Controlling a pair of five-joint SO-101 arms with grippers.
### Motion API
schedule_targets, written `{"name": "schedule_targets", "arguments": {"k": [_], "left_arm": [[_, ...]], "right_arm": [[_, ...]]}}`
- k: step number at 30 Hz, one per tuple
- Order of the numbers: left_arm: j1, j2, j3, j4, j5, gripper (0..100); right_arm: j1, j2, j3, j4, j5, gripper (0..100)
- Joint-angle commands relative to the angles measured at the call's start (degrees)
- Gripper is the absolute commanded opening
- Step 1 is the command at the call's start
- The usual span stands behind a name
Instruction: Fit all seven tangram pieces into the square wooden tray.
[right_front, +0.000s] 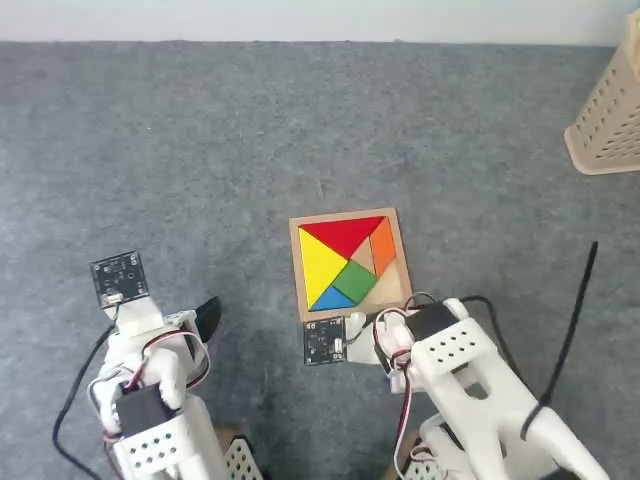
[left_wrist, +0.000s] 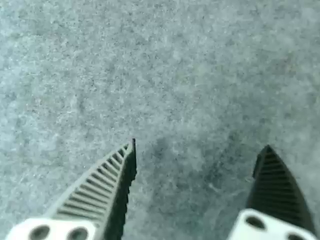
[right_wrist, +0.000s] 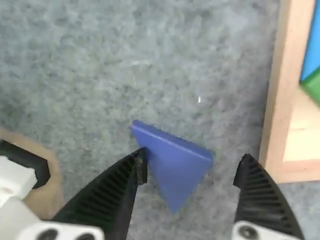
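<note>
Grey felt table (right_front: 200, 150), the largest item. Cream slotted basket (right_front: 610, 110) at its far corner, well apart. Wooden tray (right_front: 297, 270) at centre, holding a red triangle (right_front: 343, 235), a yellow triangle (right_front: 320, 262) and a green square (right_front: 354, 280), with part of its floor bare. Dark blue triangle (right_wrist: 175, 165) flat on the felt near the tray's rim, between the spread fingers of the right gripper (right_wrist: 194, 157). One fingertip (right_wrist: 140, 159) touches its edge and nothing is gripped. Left gripper (left_wrist: 200, 145) gapes wide over bare felt, holding nothing.
</note>
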Motion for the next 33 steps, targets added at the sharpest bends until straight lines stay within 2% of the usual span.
{"name": "schedule_targets", "arguments": {"k": [1,14,22,28,33], "left_arm": [[0.1,-0.7,-0.7,-0.1,-0.1,35],[0.1,-0.7,-0.7,-0.1,-0.1,35],[0.1,-0.7,-0.7,-0.1,-0.1,35],[0.1,-0.7,-0.7,-0.1,-0.1,35],[0.1,-0.7,-0.7,-0.1,-0.1,35]], "right_arm": [[-0.1,-1.5,0.3,-0.9,0.9,28.1],[-0.2,-1.5,3.2,-1.0,0.8,27.7],[-0.2,-1.5,3.2,-1.0,0.4,17.1],[-0.1,-1.5,-1.0,-0.4,-6.3,0.9],[0.0,-1.5,-7.6,2.4,-13.7,0.6]]}}
